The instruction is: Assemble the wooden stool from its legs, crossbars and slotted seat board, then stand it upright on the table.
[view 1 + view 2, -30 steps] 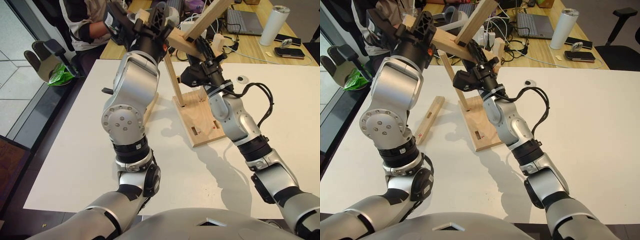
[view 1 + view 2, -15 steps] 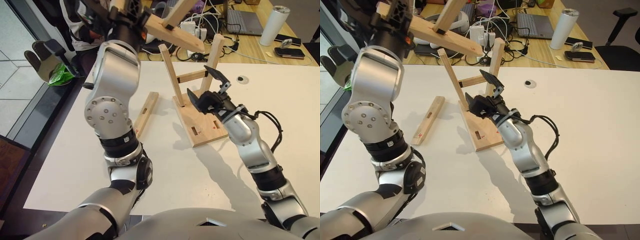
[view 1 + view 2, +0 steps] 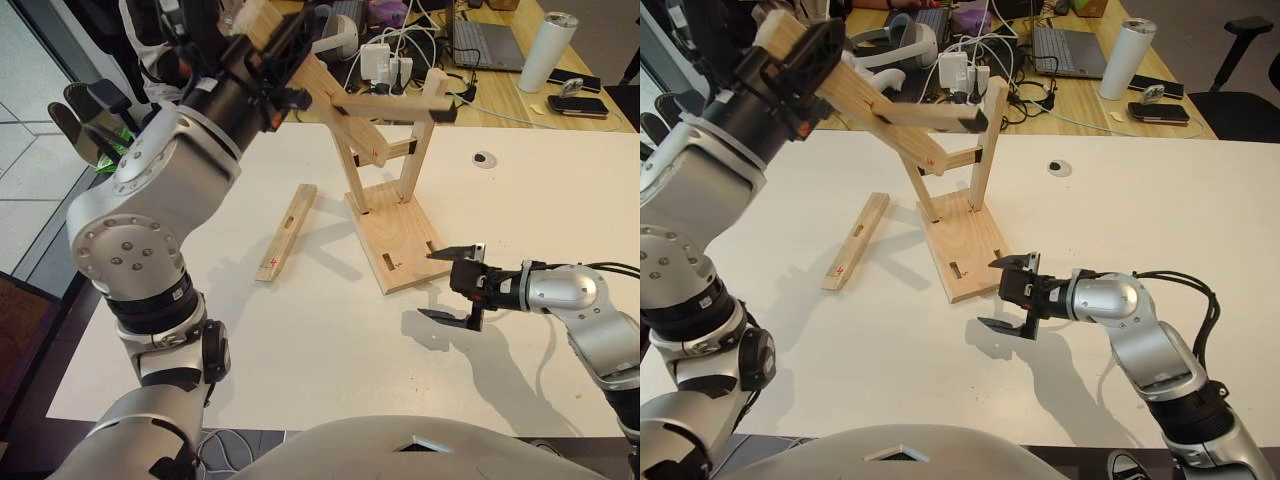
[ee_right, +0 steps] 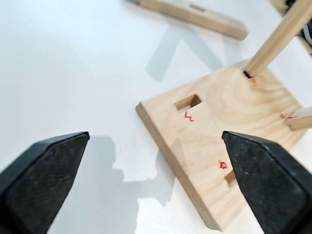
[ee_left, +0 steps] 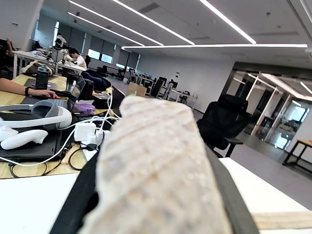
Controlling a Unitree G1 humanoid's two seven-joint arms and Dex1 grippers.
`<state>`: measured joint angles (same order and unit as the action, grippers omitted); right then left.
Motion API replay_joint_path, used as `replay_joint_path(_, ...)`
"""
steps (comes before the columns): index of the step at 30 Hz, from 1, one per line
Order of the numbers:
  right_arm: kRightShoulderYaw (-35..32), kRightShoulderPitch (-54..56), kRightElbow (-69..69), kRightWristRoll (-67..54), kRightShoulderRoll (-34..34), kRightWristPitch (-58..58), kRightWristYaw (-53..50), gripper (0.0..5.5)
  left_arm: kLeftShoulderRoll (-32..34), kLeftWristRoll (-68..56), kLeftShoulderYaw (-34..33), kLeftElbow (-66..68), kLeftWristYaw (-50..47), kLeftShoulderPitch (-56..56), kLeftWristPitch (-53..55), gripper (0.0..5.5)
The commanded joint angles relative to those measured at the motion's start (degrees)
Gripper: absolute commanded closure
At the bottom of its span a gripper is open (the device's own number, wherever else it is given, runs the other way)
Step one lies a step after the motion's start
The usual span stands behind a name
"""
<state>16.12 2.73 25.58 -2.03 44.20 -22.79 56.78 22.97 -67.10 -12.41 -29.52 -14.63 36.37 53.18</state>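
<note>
White table (image 3: 300, 340) bears a board (image 3: 400, 250) we judge stiff and light, best pinched at its edge; right gripper (image 3: 428, 285) gapes wide at its 5 o'clock, left gripper (image 3: 268, 38) clamps a leg (image 3: 318, 82).

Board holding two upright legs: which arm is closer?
Right. Its open jaws hover just off the board's near corner; the left is raised high behind it, gripping a wooden bar.
</note>
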Motion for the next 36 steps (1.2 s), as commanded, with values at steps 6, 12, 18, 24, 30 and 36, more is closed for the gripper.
replay_joint_path(6, 13.3, 13.6, -20.3, 21.8, -7.7, 10.2, -10.3, 0.47, 3.5, -0.9, 1.6, -3.0, 2.3, -0.7, 2.3, 4.48)
replay_joint_path(12, 15.1, 17.7, -29.5, 24.5, -23.5, 5.2, -20.6, 0.47, 4.1, 2.5, 4.0, -2.7, 1.3, -0.4, 3.3, 4.48)
replay_joint_path(18, 13.2, 14.5, -21.8, 19.9, -28.7, -4.8, -18.0, 0.47, 2.4, 5.8, 3.6, 1.3, -1.0, -0.3, 4.1, 4.48)
replay_joint_path(24, -0.1, 12.9, -11.9, 10.1, -21.5, -16.5, -11.8, 0.47, -2.9, 10.2, 3.0, 1.5, -9.3, -3.6, 4.6, 4.48)
replay_joint_path(30, -13.5, 15.5, -22.0, 2.0, -30.2, -31.7, -22.1, 0.47, -3.7, 19.5, 8.5, 2.4, -10.8, -5.5, 8.5, 4.48)
replay_joint_path(36, -13.2, 13.8, -19.9, -5.5, -36.6, -42.8, -24.2, 0.47, -6.3, 21.6, 6.7, 1.9, -9.0, -4.8, 10.8, 4.48)
